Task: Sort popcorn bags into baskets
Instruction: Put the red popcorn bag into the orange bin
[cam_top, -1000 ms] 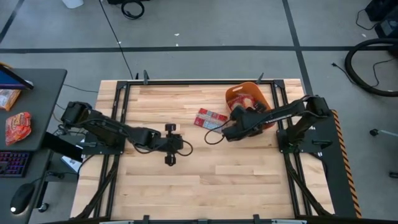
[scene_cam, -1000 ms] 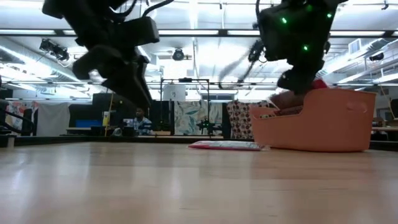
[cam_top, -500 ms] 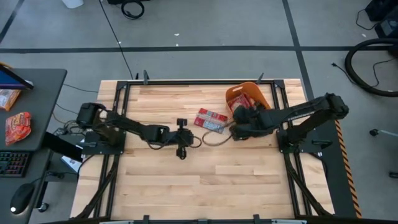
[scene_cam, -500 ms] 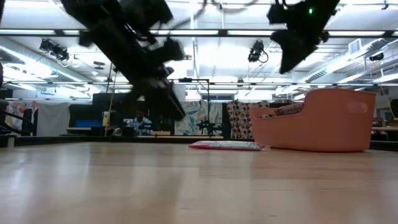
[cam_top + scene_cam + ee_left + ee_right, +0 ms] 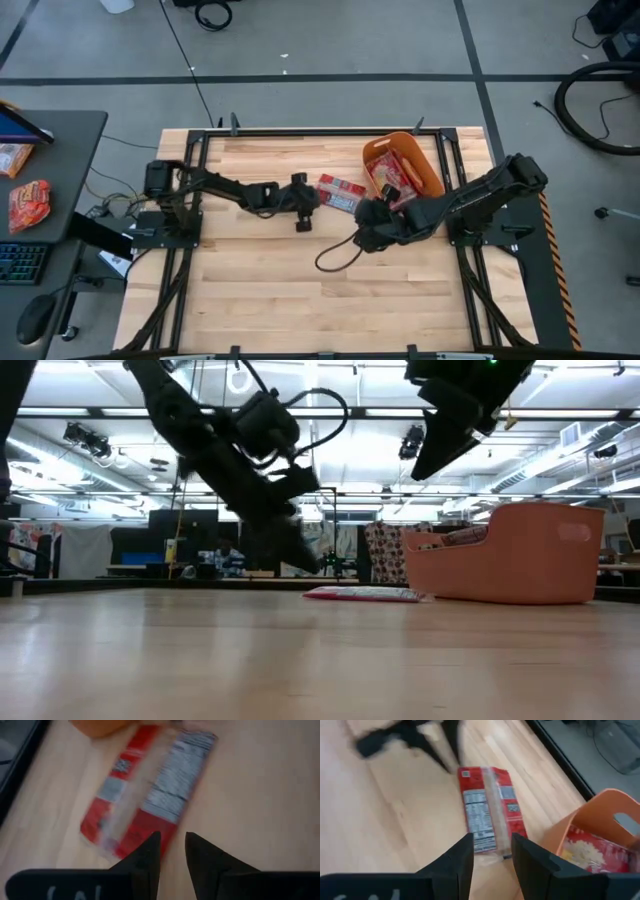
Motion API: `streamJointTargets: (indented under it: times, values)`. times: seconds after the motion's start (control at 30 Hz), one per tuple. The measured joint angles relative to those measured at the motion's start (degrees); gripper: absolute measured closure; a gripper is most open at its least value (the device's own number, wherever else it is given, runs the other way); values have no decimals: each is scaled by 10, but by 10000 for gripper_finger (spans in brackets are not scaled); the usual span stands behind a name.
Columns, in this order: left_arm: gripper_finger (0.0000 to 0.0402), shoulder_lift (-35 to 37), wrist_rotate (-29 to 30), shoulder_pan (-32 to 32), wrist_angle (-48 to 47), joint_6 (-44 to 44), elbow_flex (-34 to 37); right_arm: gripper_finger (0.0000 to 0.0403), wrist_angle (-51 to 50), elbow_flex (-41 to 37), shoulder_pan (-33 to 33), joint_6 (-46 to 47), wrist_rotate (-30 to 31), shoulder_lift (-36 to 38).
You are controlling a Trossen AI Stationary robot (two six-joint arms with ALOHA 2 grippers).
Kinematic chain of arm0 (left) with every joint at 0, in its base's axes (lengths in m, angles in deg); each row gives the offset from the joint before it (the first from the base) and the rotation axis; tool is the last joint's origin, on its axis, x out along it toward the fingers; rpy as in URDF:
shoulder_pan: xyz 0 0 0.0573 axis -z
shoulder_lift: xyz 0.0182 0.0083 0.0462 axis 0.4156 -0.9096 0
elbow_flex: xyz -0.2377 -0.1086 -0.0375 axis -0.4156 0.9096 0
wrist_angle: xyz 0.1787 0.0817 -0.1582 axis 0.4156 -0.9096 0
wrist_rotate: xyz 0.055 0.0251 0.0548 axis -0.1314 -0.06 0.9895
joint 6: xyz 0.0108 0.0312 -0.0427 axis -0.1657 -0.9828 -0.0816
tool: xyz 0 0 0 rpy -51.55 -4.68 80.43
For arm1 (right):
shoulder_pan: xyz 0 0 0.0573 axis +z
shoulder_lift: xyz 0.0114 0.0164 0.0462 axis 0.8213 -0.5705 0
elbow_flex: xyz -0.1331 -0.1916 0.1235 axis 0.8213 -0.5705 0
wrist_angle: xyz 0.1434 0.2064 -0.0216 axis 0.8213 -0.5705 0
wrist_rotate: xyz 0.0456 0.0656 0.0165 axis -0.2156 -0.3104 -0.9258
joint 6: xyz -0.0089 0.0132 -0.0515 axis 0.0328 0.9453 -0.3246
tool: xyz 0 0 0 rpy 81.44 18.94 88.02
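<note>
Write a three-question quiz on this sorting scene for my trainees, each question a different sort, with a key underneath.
1. True or false: the popcorn bag on the table lies inside the orange basket.
2. Which gripper is nearer that bag in the high view? A) left gripper B) right gripper
3. Fill in: the bag on the table shows its ____ side, with the printed panel.

Key
1. False: it lies flat on the wood beside the basket; other bags are already inside.
2. A, just beside the bag and empty.
3. Back.
</note>
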Motion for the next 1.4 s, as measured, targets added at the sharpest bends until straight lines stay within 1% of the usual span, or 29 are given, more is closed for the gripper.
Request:
streamJointTargets:
  times: [0.07,0.13,0.27,0.33,0.4,0.47,0.57,0.6,0.77,0.93,1.03,1.13,1.27,1.33,1.4]
  values:
    - [308,-10,-9,-17,23,8,-1,266,12,0,6,0,-1,-5]
    - [308,-34,-20,-31,50,24,-16,266,16,0,11,0,-1,-6]
    - [308,-79,-23,-48,38,49,-54,266,38,0,20,-5,1,-2]
    - [308,-94,-23,-52,4,52,-73,266,53,1,21,-15,2,-2]
    - [308,-113,-23,-52,-20,52,-101,266,47,0,23,-18,0,-3]
    - [308,-108,-22,-52,-91,52,-117,266,50,0,23,-15,-2,-5]
    - [308,-97,-33,-45,-161,57,-123,266,36,0,27,-8,-13,-6]
    - [308,-90,-41,-41,-194,67,-122,266,40,1,27,-8,-24,-9]
    - [308,-68,-77,-6,-297,95,-121,266,52,0,33,-27,-87,-28]
    - [308,-60,-91,57,-364,113,-122,266,73,0,47,-29,-124,-68]
    - [308,-54,-92,96,-393,114,-121,266,105,0,58,-68,-126,-104]
    - [308,-46,-92,122,-392,115,-119,266,139,0,75,-139,-117,-144]
    - [308,-42,-93,138,-384,116,-118,265,182,0,93,-228,-104,-188]
    - [308,-41,-93,140,-383,121,-118,263,189,2,101,-254,-103,-204]
    - [308,-41,-93,140,-383,123,-118,259,191,11,110,-266,-89,-220]
